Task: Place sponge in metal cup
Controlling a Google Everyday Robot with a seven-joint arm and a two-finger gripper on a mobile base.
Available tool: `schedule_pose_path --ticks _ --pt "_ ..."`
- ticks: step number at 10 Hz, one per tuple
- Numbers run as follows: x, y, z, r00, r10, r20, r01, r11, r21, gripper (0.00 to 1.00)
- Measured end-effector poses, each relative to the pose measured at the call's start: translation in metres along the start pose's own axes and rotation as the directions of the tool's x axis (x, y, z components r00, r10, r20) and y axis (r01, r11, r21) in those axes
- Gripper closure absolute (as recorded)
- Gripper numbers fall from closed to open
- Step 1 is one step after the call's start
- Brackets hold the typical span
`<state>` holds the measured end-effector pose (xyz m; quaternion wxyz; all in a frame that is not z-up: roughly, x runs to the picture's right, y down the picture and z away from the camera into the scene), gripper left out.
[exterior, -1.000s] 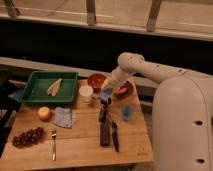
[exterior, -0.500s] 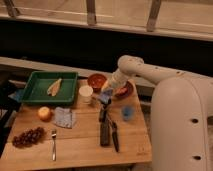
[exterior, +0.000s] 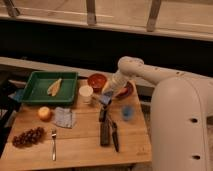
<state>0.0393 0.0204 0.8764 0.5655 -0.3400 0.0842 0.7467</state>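
Where wooden table [exterior: 80,142], tool [exterior: 105,100] above.

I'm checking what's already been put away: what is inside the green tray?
The green tray holds one pale yellow object, possibly a banana, lying diagonally. Nothing else shows inside. The gripper is away from it, over the table's middle, with its fingers part open.

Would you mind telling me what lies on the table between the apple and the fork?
In the camera view, the pale grey-blue cloth lies right of the apple and above the fork. The gripper hangs farther right, beside the white cup.
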Motion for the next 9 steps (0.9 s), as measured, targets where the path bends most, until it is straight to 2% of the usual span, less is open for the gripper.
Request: schedule_pose_path --ticks 4,7,9 --pt "0.001 0.005 -0.010 1.000 -0.013 0.012 0.013 1.000 0.001 0.35" --pt "0.000 0.008 -0.033 0.998 -0.021 0.054 0.021 1.000 0.010 0.35" --pt "0.002 0.002 -0.056 0.996 -0.005 0.090 0.005 1.000 0.008 0.35"
